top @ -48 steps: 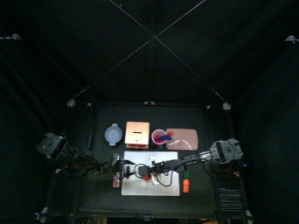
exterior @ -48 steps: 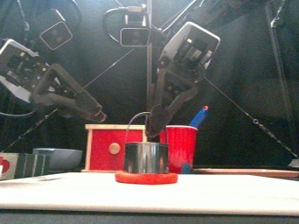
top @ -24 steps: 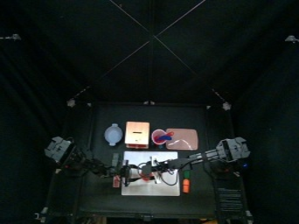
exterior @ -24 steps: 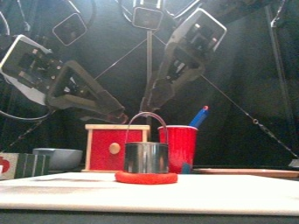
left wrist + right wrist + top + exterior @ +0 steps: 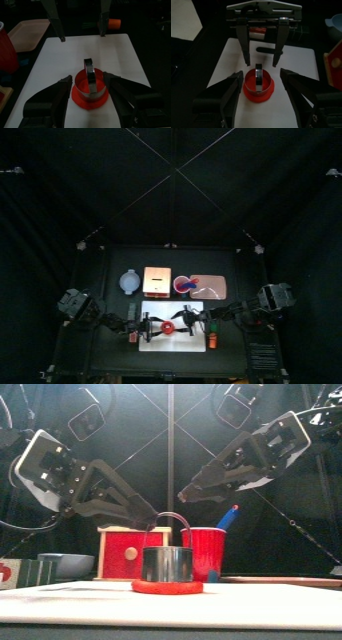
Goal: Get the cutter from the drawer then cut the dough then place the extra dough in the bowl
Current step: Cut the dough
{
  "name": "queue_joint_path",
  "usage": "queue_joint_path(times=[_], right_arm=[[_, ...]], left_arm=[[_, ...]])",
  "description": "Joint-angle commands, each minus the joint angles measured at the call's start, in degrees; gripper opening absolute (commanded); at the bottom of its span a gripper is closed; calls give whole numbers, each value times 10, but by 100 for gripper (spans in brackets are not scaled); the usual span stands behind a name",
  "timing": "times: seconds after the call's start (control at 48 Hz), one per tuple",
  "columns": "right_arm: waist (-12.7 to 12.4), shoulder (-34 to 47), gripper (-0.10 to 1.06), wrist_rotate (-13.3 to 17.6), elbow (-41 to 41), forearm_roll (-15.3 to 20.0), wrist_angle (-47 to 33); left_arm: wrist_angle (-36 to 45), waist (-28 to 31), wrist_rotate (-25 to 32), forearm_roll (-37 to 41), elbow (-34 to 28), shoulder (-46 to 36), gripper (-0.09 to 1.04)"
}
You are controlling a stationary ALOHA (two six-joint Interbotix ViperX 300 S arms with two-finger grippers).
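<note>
On the white board (image 5: 87, 47) | cutter (image 5: 167, 564) stands on red dough (image 5: 167, 587) | left gripper (image 5: 87, 76) and right gripper (image 5: 261, 73) both gape wide, empty, flanking it | tip: probably press straight down, don't tilt

A robotics lab test booth. Black curtains (image 5: 80, 188) shut in a small black worktop (image 5: 107, 263). The left arm (image 5: 83, 310) reaches in from 9 o'clock and the right arm (image 5: 267, 300) from 3 o'clock. The kitchen things are toy props: a white cutting board (image 5: 167, 343), with a wooden box (image 5: 158, 281) and a red cup (image 5: 206, 552) at its 12 o'clock.
</note>
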Motion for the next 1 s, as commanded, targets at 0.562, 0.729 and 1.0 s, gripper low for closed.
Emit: queue_joint_path(times=[0.562, 0.729, 1.0], right_arm=[[2, 79, 92, -4, -3, -9, -117], [2, 76, 92, 2, 0, -7, -117], [8, 71, 92, 3, -1, 0, -114]], left_arm=[[-7, 5, -4, -19, -24, 11, 86], [-6, 5, -11, -43, -24, 1, 86], [-5, 3, -10, -64, -26, 1, 86]])
